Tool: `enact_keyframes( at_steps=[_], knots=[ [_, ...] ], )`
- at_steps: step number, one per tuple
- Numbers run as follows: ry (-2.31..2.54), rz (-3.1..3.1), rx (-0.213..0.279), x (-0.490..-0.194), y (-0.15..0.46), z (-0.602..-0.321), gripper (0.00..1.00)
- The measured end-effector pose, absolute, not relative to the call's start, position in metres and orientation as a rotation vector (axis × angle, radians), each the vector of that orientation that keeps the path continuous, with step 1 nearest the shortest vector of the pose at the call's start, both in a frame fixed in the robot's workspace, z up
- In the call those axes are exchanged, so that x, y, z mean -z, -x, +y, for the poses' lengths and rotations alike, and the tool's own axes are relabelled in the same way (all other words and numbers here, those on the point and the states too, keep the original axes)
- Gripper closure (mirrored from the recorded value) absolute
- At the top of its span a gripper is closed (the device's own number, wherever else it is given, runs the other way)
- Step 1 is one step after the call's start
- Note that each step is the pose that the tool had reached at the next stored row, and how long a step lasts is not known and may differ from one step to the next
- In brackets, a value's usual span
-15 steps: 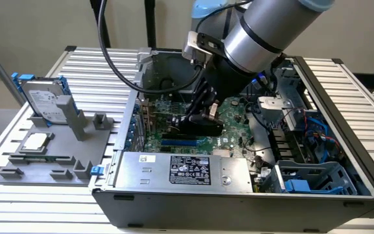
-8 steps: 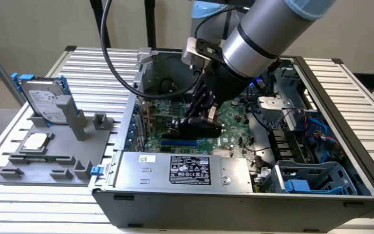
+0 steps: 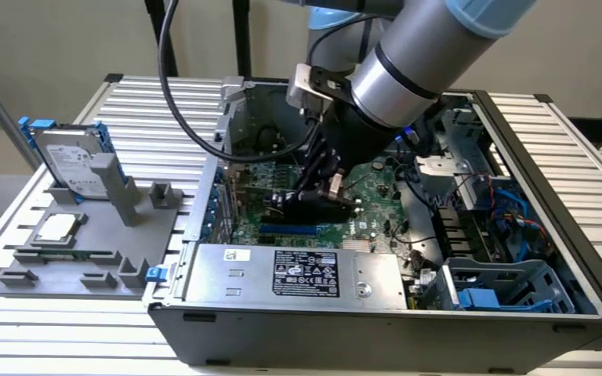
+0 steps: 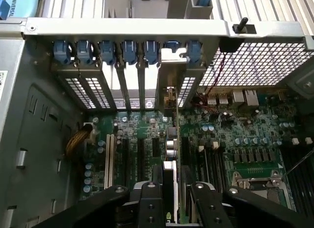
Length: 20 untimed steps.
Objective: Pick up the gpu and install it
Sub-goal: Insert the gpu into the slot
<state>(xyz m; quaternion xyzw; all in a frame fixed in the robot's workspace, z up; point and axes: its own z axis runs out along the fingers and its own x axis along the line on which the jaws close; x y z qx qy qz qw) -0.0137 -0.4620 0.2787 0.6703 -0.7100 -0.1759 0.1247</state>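
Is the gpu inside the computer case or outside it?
Inside the case. The end effector holds the gpu on edge above the motherboard, its bracket at the rear slots. Whether it is fully seated, cannot tell.

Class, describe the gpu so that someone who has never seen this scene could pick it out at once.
Look inside the open computer case, at the green motherboard. The gpu stands on edge above it, gripped by the end effector. It is the one thin card whose silver bracket meets the rear slot row; the other slots are open or hold perforated covers.
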Motion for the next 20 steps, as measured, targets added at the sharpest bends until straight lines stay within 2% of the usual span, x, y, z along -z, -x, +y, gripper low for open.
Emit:
enact_keyframes(
  at_steps=[20],
  knots=[
    [-1.952,-2.044,0.528,-0.265,0.015,-0.461,1.0]
  ],
)
